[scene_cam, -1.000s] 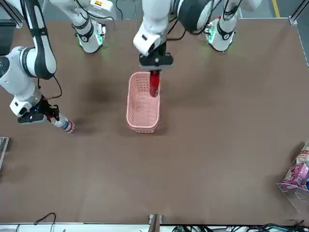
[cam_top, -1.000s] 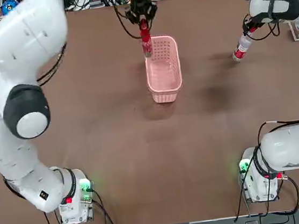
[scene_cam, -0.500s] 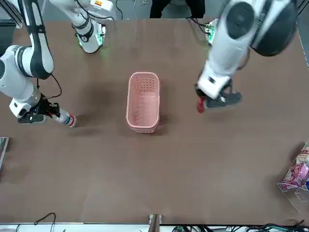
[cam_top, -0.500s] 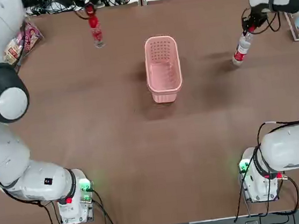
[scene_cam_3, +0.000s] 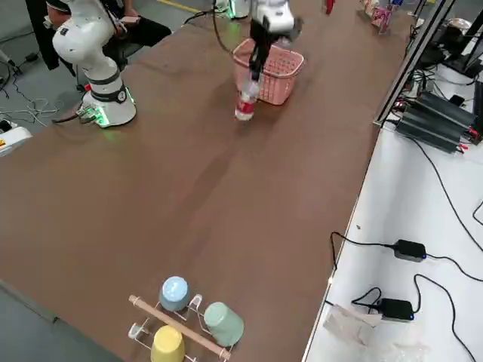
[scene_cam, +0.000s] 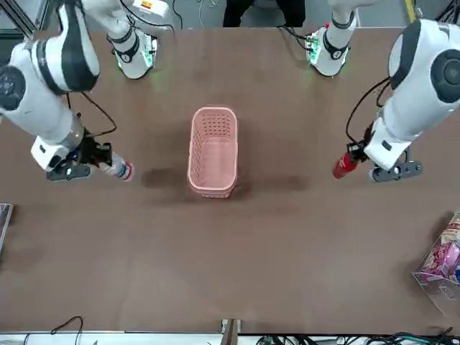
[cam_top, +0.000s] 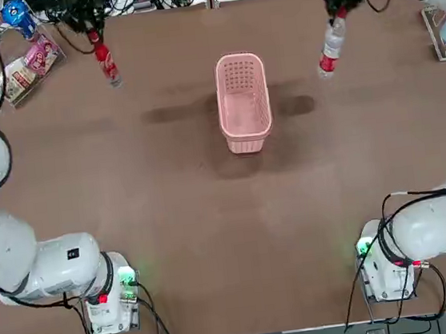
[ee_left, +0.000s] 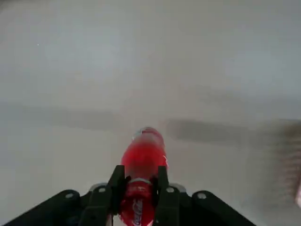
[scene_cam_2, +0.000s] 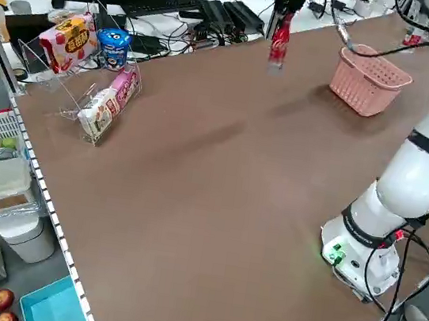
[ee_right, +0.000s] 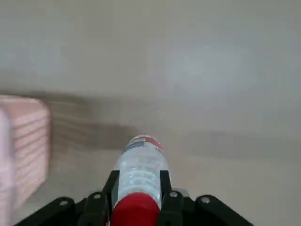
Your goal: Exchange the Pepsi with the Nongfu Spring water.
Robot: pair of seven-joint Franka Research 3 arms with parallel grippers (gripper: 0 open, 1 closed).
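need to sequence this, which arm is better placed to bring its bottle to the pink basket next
Probably the right: its gripper holds the clear bottle nearer the pink basket than the left gripper holds the red one.

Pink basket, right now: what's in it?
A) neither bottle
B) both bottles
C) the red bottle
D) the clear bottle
A: the pink basket has neither bottle in it; the red bottle is in the left end effector, off to one side, and the clear bottle is in the right end effector, off to the other.
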